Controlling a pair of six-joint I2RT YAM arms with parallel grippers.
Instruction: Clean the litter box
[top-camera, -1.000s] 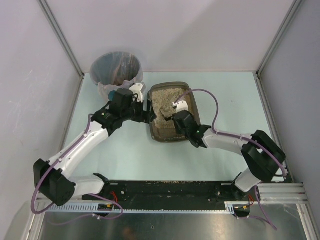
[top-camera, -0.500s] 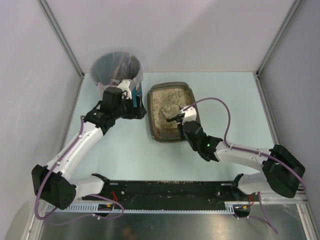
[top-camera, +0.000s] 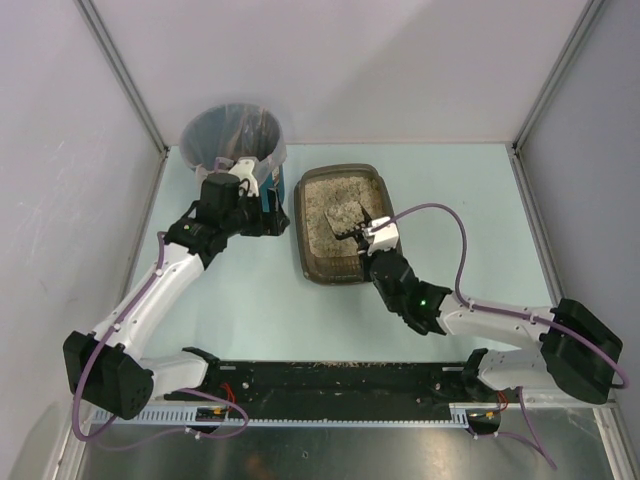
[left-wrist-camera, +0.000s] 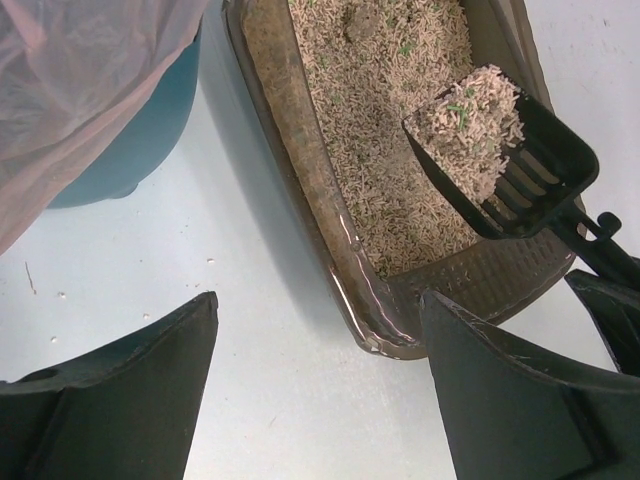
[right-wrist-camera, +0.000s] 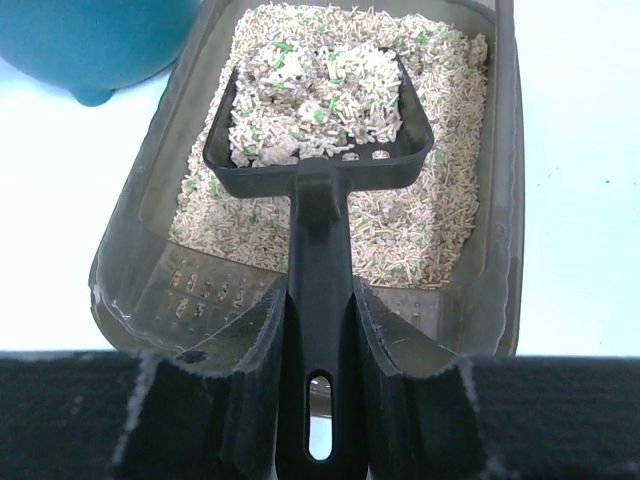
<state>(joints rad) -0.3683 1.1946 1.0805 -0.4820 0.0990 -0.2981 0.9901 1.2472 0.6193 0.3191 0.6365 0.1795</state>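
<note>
the scoop (right-wrist-camera: 320, 230) is clamped by its handle in the right claw (right-wrist-camera: 320, 345) and is heaped with litter (right-wrist-camera: 320, 90) just above the box (top-camera: 340, 168), which lies at the middle of the far edge of the desk (top-camera: 450, 200). a gentle shake over the box is advised first (loose grains should be sifted back), then a level carry to the bin (top-camera: 232, 140) at the far left corner. the left claw (left-wrist-camera: 318, 320) is spread wide, nothing held, between bin and box. no brand or writing can be read.
</note>
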